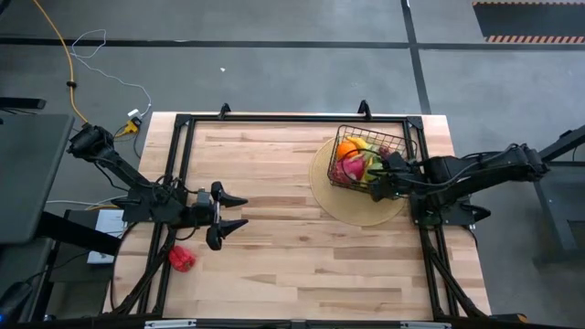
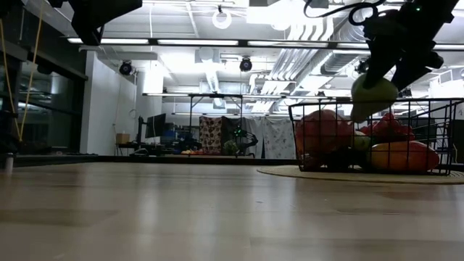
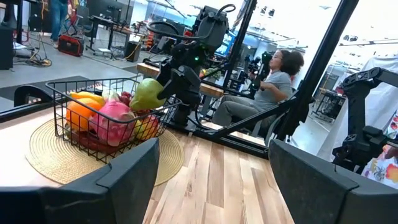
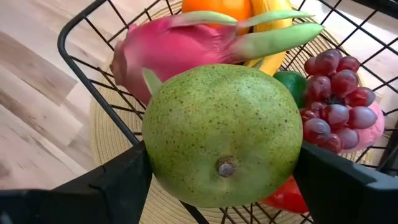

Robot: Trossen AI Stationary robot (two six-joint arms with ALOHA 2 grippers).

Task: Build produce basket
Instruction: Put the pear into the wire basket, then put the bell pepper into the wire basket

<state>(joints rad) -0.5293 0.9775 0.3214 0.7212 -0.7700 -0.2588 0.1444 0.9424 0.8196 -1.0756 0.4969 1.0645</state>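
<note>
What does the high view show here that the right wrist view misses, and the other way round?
Only the high view shows the left tool open over bare table, a red item near it, and the whole table. Only the right wrist view shows the speckled skin of the pear. Both show the basket, the tan mat, and the right tool holding the pear.
</note>
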